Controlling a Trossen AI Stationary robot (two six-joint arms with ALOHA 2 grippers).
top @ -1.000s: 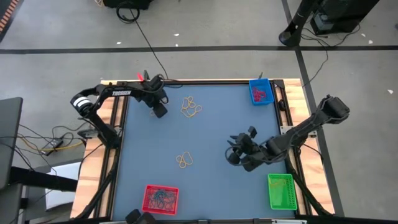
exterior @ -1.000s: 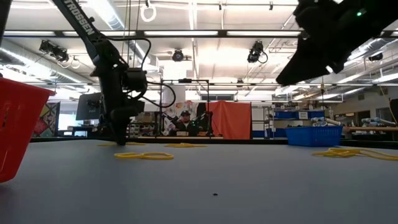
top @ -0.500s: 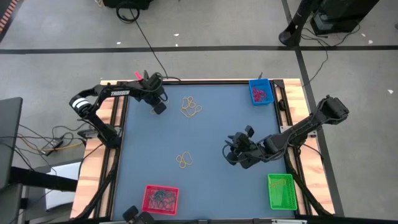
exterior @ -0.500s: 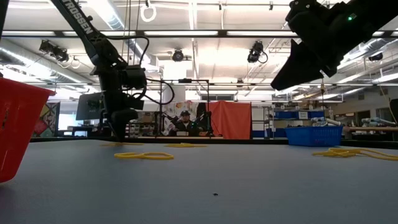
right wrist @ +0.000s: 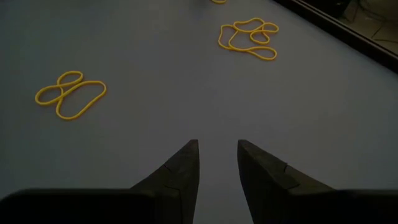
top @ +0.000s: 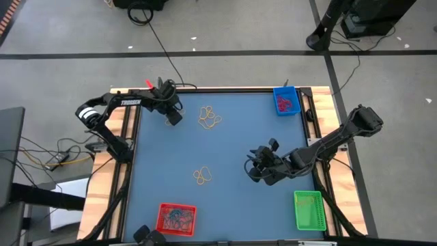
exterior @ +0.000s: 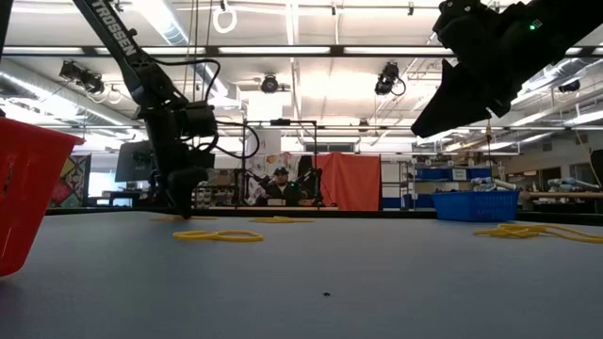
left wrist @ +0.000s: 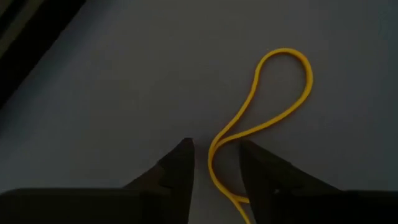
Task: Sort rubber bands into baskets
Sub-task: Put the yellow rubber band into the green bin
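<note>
since a second ago: my left gripper (top: 175, 117) drew back a little toward the far-left corner of the table; my right gripper (top: 257, 169) slid slightly leftward over the mat; bands and baskets lie as they did.
left gripper: low over the far-left part of the blue-grey table mat (top: 232, 137), near the far edge. in my wrist view the two dark fingers (left wrist: 177, 171) stand apart, with a thin yellow rubber loop (left wrist: 267, 112) lying flat on the mat, its tail running between the tips. nothing pinched.
right gripper: hanging above the mat right of centre, clear of the surface in the low view (exterior: 490, 66). fingers (right wrist: 180, 171) parted with a narrow gap, bare mat between them, nothing held.
rubber bands on mat: one cluster of yellow loops (top: 209, 117) at far centre, near my left gripper; a second small yellow cluster (top: 203, 177) near the middle, well apart from my right gripper. both show in my right wrist view (right wrist: 69, 93) (right wrist: 249, 38).
blue slatted plastic basket (top: 286, 100): far-right corner, pink and red bands inside.
bright green slatted plastic basket (top: 308, 209): near-right corner, contents too small to tell.
red slatted plastic basket (top: 176, 219): near edge left of centre, a tangle of dark and bluish bands inside.
room: a person (exterior: 279, 185) sits beyond the table.
</note>
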